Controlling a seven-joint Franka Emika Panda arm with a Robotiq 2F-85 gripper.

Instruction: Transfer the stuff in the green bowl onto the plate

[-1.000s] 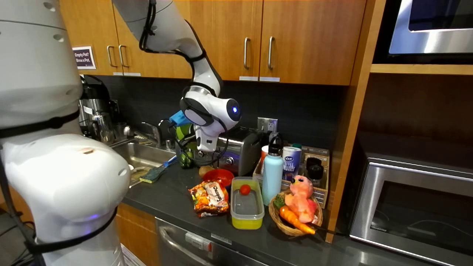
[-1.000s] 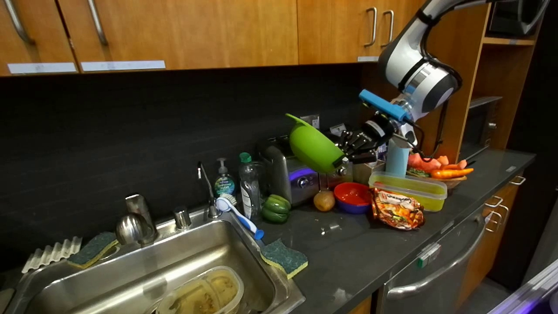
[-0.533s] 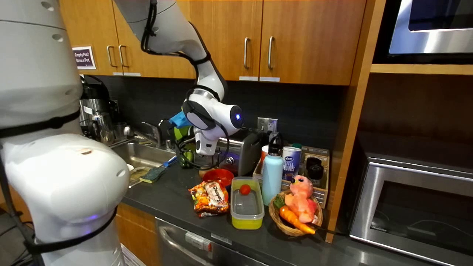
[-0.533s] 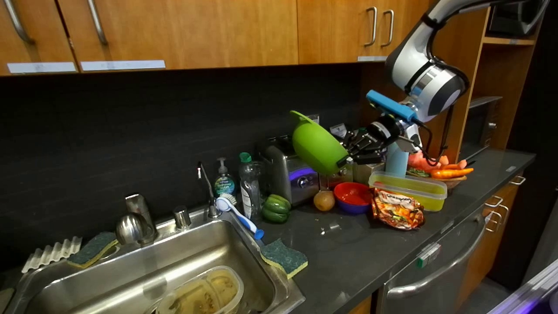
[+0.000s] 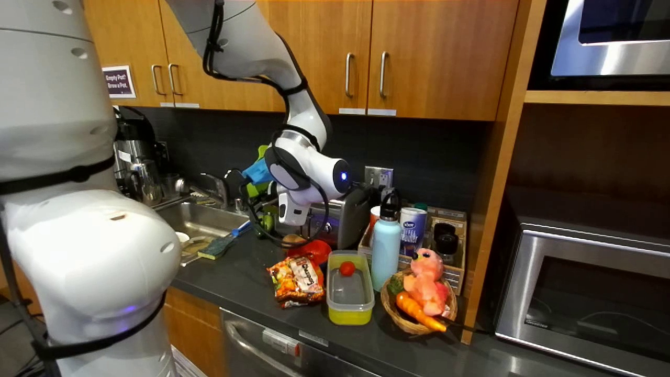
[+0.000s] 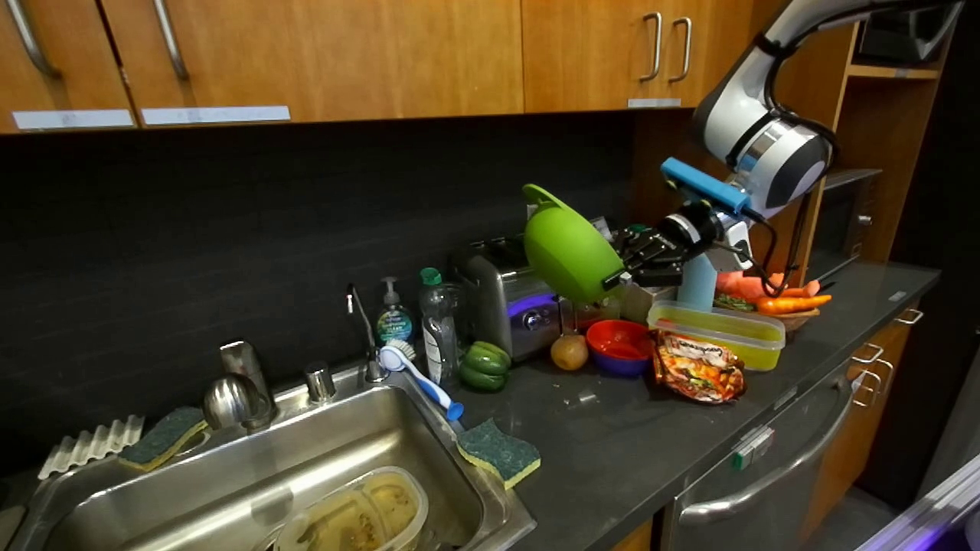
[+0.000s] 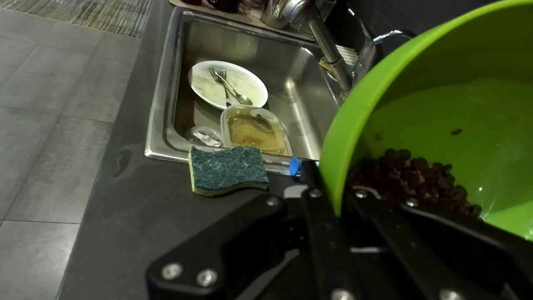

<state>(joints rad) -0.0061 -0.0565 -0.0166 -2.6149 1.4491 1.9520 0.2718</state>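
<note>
The lime-green bowl [image 6: 568,256] hangs tilted in the air before the toaster; in an exterior view a bit of it [image 5: 261,152] shows behind my arm. My gripper [image 6: 619,262] is shut on its rim, one finger inside and one outside. In the wrist view the rim sits between the fingers [image 7: 333,183]. Dark brown bean-like pieces [image 7: 420,177] lie heaped inside the bowl [image 7: 491,121] against the gripped side, with a few bits on the wall. A white plate [image 7: 202,81] with cutlery lies in the sink; no other plate shows.
Below stand a red bowl [image 6: 624,340], an onion-like ball [image 6: 570,353], a noodle packet [image 6: 697,371], a clear yellow-green box [image 5: 349,314] holding a tomato [image 5: 347,269], a blue bottle [image 5: 386,256] and a basket [image 5: 392,309]. The toaster [image 6: 490,306] is behind; a sponge [image 7: 227,168] lies by the sink [image 7: 166,125].
My gripper has carried the bowl away from the sink, towards the bottle side. The bowl is tilted a little more steeply. The things on the counter have not moved.
</note>
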